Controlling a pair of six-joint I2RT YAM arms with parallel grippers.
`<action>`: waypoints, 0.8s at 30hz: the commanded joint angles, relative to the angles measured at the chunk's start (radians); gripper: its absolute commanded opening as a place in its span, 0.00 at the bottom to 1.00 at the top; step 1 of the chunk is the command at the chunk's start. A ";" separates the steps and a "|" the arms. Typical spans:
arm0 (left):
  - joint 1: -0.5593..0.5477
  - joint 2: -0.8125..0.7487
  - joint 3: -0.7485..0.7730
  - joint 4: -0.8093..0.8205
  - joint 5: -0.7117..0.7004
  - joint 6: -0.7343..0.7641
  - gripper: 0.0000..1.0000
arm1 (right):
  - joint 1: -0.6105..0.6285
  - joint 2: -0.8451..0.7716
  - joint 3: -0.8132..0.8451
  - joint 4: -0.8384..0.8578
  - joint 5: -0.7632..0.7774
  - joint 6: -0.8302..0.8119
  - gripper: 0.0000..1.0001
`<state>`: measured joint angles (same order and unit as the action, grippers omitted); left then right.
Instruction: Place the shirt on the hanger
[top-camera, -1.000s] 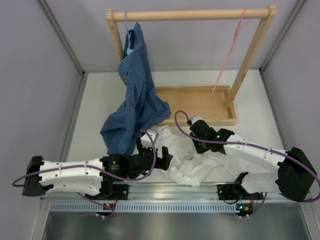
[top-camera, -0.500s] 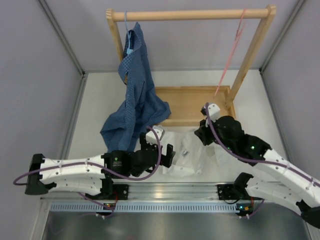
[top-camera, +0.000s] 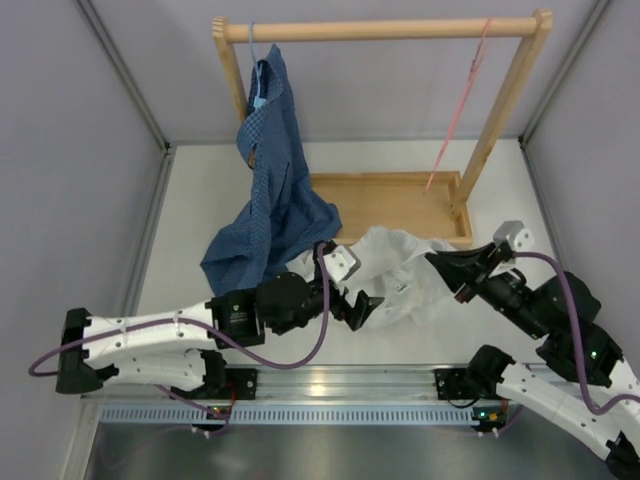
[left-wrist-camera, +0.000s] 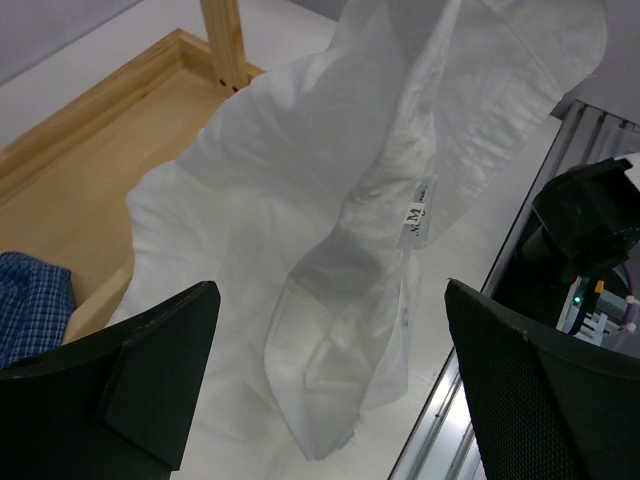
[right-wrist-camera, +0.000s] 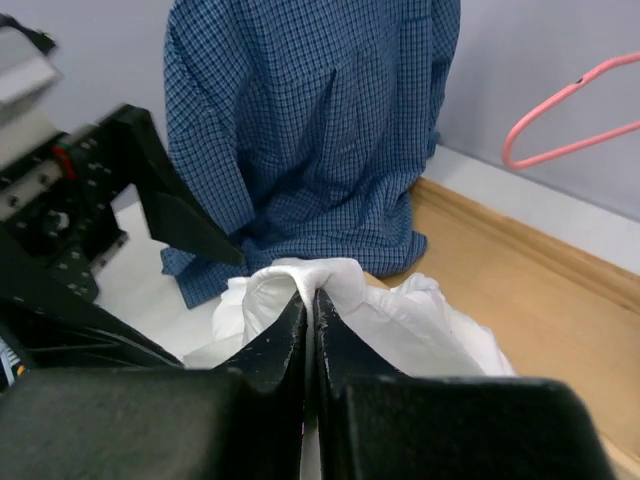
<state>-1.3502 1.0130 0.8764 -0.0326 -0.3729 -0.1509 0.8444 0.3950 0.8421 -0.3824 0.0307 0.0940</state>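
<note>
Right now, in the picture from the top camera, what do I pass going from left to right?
blue checked shirt → white shirt → pink hanger

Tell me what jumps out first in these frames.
The white shirt is bunched up mid-table in front of the wooden rack. A fold of it is pinched in the right claw, while the left claw gapes open, facing the cloth. On the rack, a blue checked shirt drapes down on the left and the pink hanger hangs bare on the right.
</note>
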 joint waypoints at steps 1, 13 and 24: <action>0.045 0.094 0.002 0.154 0.185 0.100 0.98 | 0.012 -0.062 0.005 0.083 -0.022 -0.022 0.00; 0.158 0.207 -0.071 0.283 0.307 0.062 0.98 | 0.012 -0.102 0.026 0.042 -0.052 -0.045 0.00; 0.169 0.194 -0.171 0.290 0.368 -0.062 0.85 | 0.013 -0.127 0.012 0.046 -0.006 -0.045 0.00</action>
<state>-1.1900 1.2259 0.7261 0.1810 -0.0326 -0.1692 0.8444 0.2794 0.8394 -0.3897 0.0139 0.0612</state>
